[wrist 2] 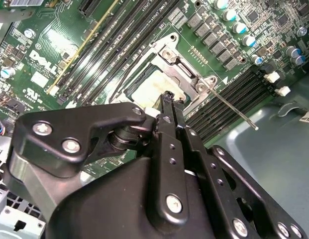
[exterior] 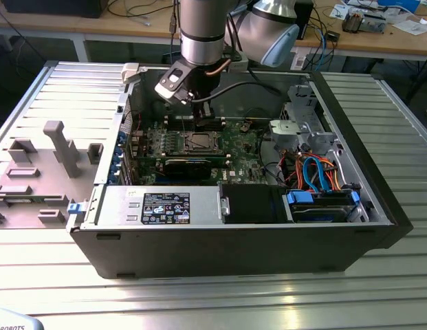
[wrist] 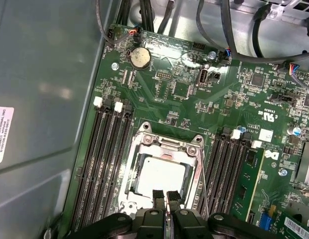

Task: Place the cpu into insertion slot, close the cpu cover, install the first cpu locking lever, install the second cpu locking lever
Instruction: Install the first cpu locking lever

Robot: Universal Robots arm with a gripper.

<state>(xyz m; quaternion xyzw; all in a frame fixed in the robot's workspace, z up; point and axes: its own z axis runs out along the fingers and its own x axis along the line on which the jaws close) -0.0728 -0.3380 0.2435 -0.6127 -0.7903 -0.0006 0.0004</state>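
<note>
Computer case (exterior: 234, 254) on worktop (exterior: 199, 299), housing motherboard (exterior: 242, 148). Insertion slot (wrist: 136, 164): cpu (wrist: 161, 175) seated inside, cpu cover (wrist: 164, 145) lowered around it. Gripper (wrist: 165, 193) at slot's edge, fingers (wrist: 158, 197) together.

cpu (wrist: 159, 175) under cpu cover (wrist: 166, 144), between memory slots (wrist: 107, 159).

fingers (wrist: 158, 199) hide cpu (wrist: 156, 174) edge.

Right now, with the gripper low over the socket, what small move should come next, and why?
Probably shift toward the unlatched locking lever and press it down. The cpu is seated, the cpu cover looks lowered around it, and the gripper hovers at the cover's edge while that lever sticks out free.
</note>
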